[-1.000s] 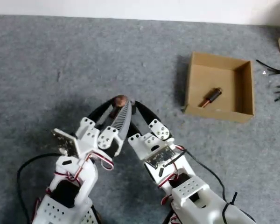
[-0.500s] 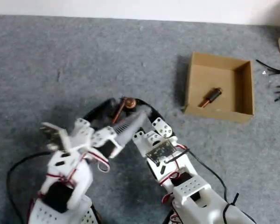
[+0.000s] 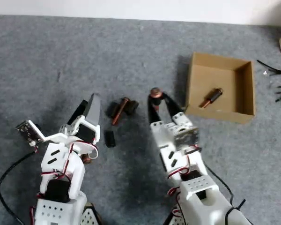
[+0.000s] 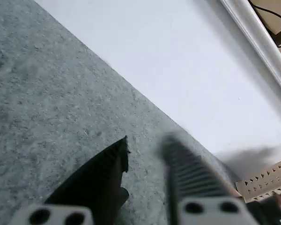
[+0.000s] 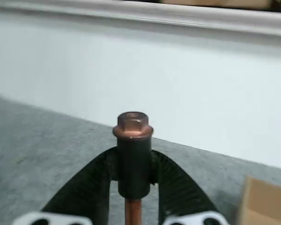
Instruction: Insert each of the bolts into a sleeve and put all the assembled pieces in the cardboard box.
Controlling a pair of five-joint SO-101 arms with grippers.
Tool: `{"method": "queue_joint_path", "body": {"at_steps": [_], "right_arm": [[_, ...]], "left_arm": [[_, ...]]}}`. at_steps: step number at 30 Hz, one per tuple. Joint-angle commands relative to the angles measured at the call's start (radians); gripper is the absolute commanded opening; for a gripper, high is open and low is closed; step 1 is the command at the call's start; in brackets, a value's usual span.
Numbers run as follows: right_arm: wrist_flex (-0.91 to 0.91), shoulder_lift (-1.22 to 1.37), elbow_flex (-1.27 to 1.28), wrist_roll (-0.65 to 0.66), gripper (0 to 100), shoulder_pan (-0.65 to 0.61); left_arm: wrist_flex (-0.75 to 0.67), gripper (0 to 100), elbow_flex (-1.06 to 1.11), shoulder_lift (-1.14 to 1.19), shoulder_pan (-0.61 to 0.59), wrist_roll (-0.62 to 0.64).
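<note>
Sleeved bolt [image 5: 133, 157] stands upright, clamped in the right gripper [image 3: 158, 100] (near the cardboard box [image 3: 218, 114]); the left gripper [image 4: 147, 143] has its fingers parted, holding nothing.

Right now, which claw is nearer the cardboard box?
Right. The right claw, shut on a sleeved bolt, sits close to the cardboard box; the left claw is farther off, beyond the loose bolt.

On the table [image 3: 47, 51] the cardboard box [image 3: 218, 114] sits right, one assembled piece [image 3: 211, 97] inside. Just left of it the right tool [image 3: 157, 101] grips a sleeved bolt [image 3: 155, 93] — further left a loose bolt [image 3: 119, 111] lies between two sleeves [image 3: 131, 107], a third sleeve [image 3: 110, 138] nearer the arms, the left tool [image 3: 87, 106] beside them.
</note>
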Motion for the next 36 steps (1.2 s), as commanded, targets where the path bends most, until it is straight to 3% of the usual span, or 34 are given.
{"method": "queue_joint_path", "body": {"at_steps": [1, 6, 10, 14, 20, 26, 31, 33, 36], "right_arm": [[0.002, -0.015, 0.088, -0.048, 0.5, 0.079], [0.045, -0.001, -0.016, -0.054, 0.6, 0.186], [0.524, 0.084, -0.387, -0.074, 0.6, 0.28], [0.954, 0.317, -0.906, -0.292, 0.6, 0.383], [1.191, 0.768, -1.491, -0.362, 0.6, 0.469], [1.506, 1.196, -1.9, -0.362, 0.6, 0.507], [1.764, 1.382, -2.169, -0.362, 1.0, 0.51], [1.828, 1.425, -2.246, -0.362, 5.6, 0.512], [1.92, 1.466, -2.328, -0.365, 20.7, 0.512]], "left_arm": [[-0.005, 2, 0.021, -0.016, -0.018, -0.118], [0.046, 1, 0.03, -0.015, -0.018, -0.209], [0.072, 1, 0.03, -0.015, -0.018, -0.212], [0.074, 1, 0.03, -0.015, -0.018, -0.212], [0.086, 1, 0.03, -0.015, -0.018, -0.21], [0.087, 1, 0.03, -0.015, -0.018, -0.21], [0.087, 1, 0.03, -0.015, -0.018, -0.21], [0.087, 1, 0.03, -0.015, -0.018, -0.21], [0.087, 1, 0.03, -0.015, -0.018, -0.21]]}}
